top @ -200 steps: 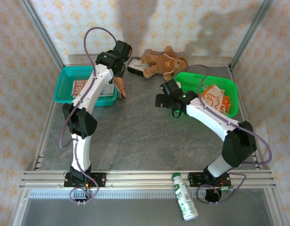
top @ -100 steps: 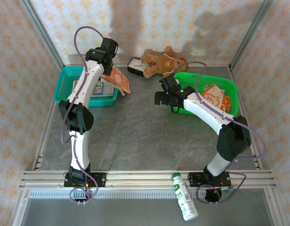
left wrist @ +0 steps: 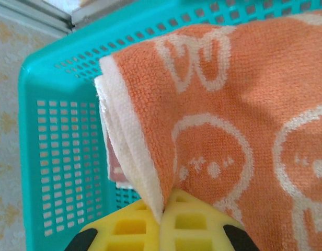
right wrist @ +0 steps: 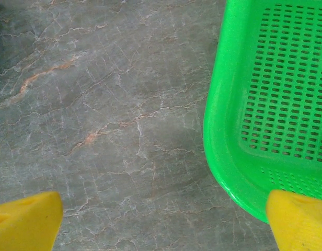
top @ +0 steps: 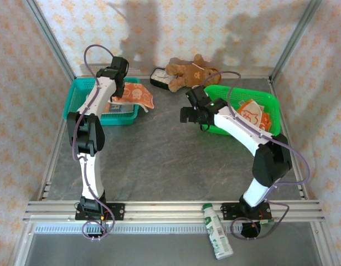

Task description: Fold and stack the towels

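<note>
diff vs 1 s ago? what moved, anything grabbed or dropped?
Left gripper, shut on the orange towel throughout, swung down and left from the teal basket's right edge to above it; the towel now spreads over its right side. Right gripper, open, crept slightly toward the back beside the green basket. Nothing grabbed or released. Bear, bottle and green basket unchanged.
</note>
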`<action>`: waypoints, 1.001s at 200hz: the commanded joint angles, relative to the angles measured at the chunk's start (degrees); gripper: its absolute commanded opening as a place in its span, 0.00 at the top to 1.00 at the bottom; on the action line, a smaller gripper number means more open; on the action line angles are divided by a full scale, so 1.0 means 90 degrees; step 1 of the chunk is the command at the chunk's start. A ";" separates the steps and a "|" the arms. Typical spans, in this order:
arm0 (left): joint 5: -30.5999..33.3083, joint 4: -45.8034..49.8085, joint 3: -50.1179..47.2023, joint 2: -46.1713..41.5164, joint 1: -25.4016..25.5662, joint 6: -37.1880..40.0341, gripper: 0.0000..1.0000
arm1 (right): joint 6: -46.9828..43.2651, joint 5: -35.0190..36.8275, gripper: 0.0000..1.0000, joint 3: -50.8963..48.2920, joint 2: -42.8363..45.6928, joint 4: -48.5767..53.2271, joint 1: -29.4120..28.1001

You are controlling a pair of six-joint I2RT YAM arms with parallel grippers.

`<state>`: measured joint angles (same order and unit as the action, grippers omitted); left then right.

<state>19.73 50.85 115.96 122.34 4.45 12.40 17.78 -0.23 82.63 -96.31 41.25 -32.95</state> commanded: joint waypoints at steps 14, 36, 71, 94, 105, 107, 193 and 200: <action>0.0178 -0.0667 -0.0055 0.0239 -0.0286 0.0291 1.00 | -0.0092 0.0069 0.01 0.0290 -0.0126 0.0385 0.0025; 0.0285 -0.0754 -0.0060 0.0359 -0.0342 0.0407 1.00 | -0.0110 0.0071 0.01 0.0394 -0.0194 0.0484 0.0022; 0.0491 -0.0854 -0.0089 0.0438 -0.0406 0.0404 1.00 | -0.0109 0.0055 0.01 0.0482 -0.0270 0.0543 0.0022; 0.0592 -0.0835 -0.0082 0.0465 -0.0426 0.0388 1.00 | -0.0091 0.0017 0.01 0.0524 -0.0343 0.0547 0.0028; 0.0635 -0.0864 -0.0100 0.0449 -0.0435 0.0408 1.00 | -0.0072 -0.0022 0.01 0.0555 -0.0392 0.0543 0.0028; 0.0644 -0.0869 -0.0096 0.0442 -0.0443 0.0418 1.00 | -0.0071 -0.0030 0.01 0.0558 -0.0392 0.0548 0.0028; 0.0720 -0.0938 -0.0189 0.0354 -0.0638 0.0372 1.00 | -0.0029 -0.0121 0.01 0.0556 -0.0472 0.0491 0.0028; 0.0719 -0.0950 -0.0189 0.0360 -0.0642 0.0375 1.00 | -0.0030 -0.0121 0.01 0.0548 -0.0461 0.0485 0.0028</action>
<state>23.68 43.44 114.24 126.52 -1.15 15.11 17.72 -1.52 86.00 -100.25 44.64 -32.95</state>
